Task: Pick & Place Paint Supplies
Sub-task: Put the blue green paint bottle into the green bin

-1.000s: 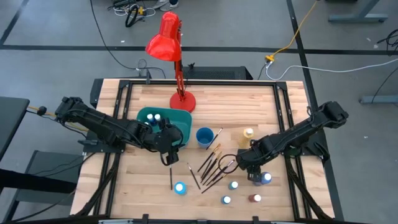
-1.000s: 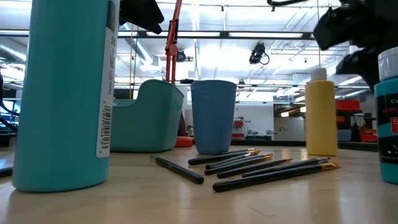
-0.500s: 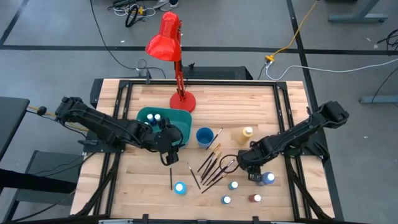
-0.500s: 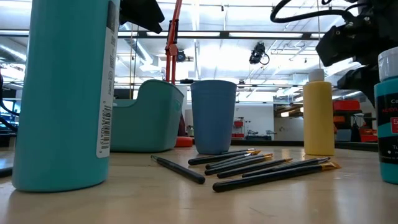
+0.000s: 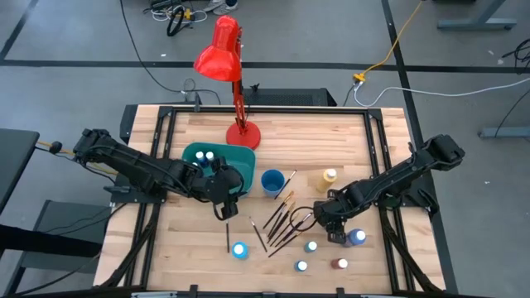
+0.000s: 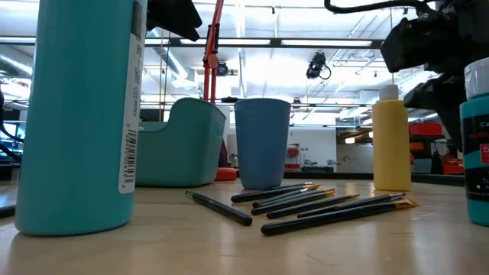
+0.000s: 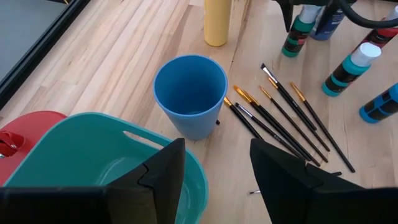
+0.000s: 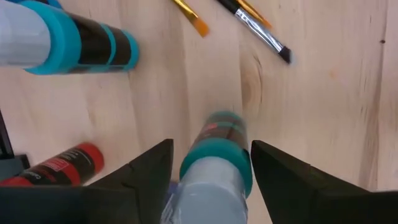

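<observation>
Grey floor point(image 5: 74, 50) with loose cables point(image 5: 178, 15) (one yellow), bright ceiling lights point(image 6: 252, 72) beyond.

Low view: I see the near teal bottle point(image 6: 80, 114) cut off at top; right-edge teal bottle point(image 6: 477, 141) cropped; right gripper point(image 6: 428, 46) only partly visible.

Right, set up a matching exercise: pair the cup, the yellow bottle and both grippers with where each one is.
Column one:
1. blue cup
2. yellow bottle
3. left gripper
4. right gripper

Column two:
A. open, straddling a green bottle
B. between the teal bin and the yellow bottle
C. open, over the teal bin's rim
D. upright, white-capped, beyond the brushes

Pairs: 1-B, 2-D, 3-C, 4-A
</observation>
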Available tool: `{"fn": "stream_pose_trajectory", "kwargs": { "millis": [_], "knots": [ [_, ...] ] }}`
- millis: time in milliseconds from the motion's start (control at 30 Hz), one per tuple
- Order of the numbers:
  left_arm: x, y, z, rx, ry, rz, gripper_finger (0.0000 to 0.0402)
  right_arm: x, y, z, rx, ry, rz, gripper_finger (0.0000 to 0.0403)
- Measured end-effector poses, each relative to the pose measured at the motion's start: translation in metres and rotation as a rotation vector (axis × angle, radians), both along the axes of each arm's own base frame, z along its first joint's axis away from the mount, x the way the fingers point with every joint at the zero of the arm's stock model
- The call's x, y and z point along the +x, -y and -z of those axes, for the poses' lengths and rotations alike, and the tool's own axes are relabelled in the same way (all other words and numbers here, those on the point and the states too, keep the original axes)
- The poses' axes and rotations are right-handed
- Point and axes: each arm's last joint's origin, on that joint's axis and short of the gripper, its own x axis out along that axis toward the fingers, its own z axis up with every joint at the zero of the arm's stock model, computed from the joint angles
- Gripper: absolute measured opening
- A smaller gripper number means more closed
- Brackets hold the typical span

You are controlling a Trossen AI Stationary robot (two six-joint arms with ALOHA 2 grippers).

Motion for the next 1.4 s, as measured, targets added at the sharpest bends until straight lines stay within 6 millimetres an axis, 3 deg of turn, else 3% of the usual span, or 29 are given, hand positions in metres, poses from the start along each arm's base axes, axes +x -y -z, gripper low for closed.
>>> {"fn": "stream_pose_trajectory", "kwargs": {
  "millis": [167, 467, 667, 900, 1100, 1400],
  "knots": [
    [0.000, 0.000, 0.000, 0.000, 0.000, 0.000, 0.0192, 0.000, 0.000, 0.000, 0.017, -0.008, 0.005, 0.0220],
    [0.000, 0.000, 0.000, 0.000, 0.000, 0.000, 0.0192, 0.002, -0.002, -0.003, 0.071, -0.007, 0.015, 0.0156],
    [0.000, 0.000, 0.000, 0.002, -0.001, 0.002, 0.0192, 0.015, -0.008, -0.027, 0.112, 0.073, -0.028, 0.0162],
    [0.000, 0.000, 0.000, 0.003, -0.001, 0.002, 0.0192, 0.041, -0.002, -0.071, 0.016, 0.327, -0.163, 0.0163],
    [0.000, 0.000, 0.000, 0.003, -0.001, 0.002, 0.0192, 0.069, 0.013, -0.096, 0.002, 0.555, -0.244, 0.0162],
    [0.000, 0.000, 0.000, 0.035, -0.011, 0.031, 0.0192, 0.135, 0.026, -0.085, -0.106, 0.511, -0.258, 0.0160]
  ]
}}
